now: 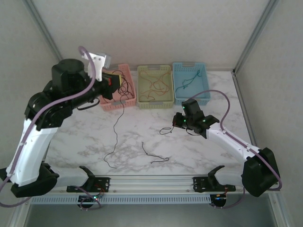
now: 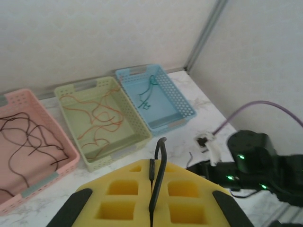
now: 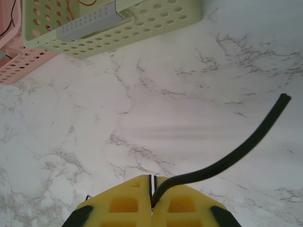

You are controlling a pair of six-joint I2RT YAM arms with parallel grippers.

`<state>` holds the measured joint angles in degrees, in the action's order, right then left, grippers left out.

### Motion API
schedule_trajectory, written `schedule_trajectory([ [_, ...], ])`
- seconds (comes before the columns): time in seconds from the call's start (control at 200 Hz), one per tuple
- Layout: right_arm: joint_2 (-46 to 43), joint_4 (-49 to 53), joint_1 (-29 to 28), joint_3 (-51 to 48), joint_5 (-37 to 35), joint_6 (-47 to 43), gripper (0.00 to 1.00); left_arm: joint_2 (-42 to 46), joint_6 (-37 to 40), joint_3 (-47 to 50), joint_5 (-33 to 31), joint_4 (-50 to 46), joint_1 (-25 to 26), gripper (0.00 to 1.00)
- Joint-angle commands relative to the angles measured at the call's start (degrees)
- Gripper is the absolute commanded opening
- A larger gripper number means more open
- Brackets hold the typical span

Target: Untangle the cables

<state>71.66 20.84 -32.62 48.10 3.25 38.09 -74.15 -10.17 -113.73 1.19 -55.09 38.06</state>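
On the marble table [image 1: 199, 151], a loose black cable [image 1: 147, 151] lies nearer the arm bases than either gripper, between the two and well apart from both. The right gripper [image 3: 152, 189], low over the table, is clamped on a short black cable [image 3: 236, 155] that curves out ahead of its yellow pads and to their right. The left gripper [image 2: 151, 189], raised higher, is clenched on a long black cable [image 2: 160, 156] that stands up past its fingertips. Beyond it sit three baskets: the pink basket [image 2: 45, 182] to its left holding black cables [image 2: 28, 137], the green basket [image 2: 118, 151] ahead holding reddish-orange cables [image 2: 99, 118], and the blue basket [image 2: 168, 125] farthest, holding a teal-green cable [image 2: 149, 90].
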Motion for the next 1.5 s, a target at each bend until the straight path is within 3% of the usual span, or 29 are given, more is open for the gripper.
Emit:
schedule_trajectory([
  [0.0, -1.3, 1.1, 0.2, -1.3, 0.9, -1.2, 0.0, -2.0, 1.5, -3.1, -3.7, 2.4, -2.7, 0.0],
  [0.235, -2.3, 2.1, 0.1, -1.8, 0.7, -1.6, 0.0, -7.3, 2.6, -5.4, -16.3, 7.1, -8.6, 0.0],
  [0.385, -3.3, 2.8, 0.2, -2.4, 0.4, -1.9, 0.0, -11.4, 2.7, -7.4, -18.9, 9.2, -13.5, 0.0],
  [0.666, -4.6, 3.3, 0.1, -3.3, 0.0, -1.9, 0.0, -20.4, 1.4, -8.1, -13.0, 10.3, -19.8, 0.0],
  [1.061, -4.7, 3.3, 0.1, -3.7, 0.2, -1.9, 0.0, -23.3, -3.5, 11.1, -0.3, 21.3, -25.5, 0.0],
  [1.367, -5.2, 3.1, 0.2, -4.0, 0.4, -1.4, 0.0, -27.5, -3.4, 6.2, 2.6, 16.2, -25.7, 0.0],
  [1.402, -5.3, 3.1, 0.1, -4.1, 0.4, -1.3, 0.0, -28.0, -3.7, 6.2, 1.8, 15.7, -26.0, 0.09],
  [1.457, -5.8, 3.4, 0.2, -4.0, 0.5, -1.2, 0.0, -28.5, -4.3, 6.3, 1.7, 14.9, -26.4, 0.32],
  [1.497, -6.1, 3.8, 0.1, -3.7, 0.4, -1.4, 0.0, -28.8, -4.8, 6.2, 2.1, 14.4, -26.8, 0.44],
])
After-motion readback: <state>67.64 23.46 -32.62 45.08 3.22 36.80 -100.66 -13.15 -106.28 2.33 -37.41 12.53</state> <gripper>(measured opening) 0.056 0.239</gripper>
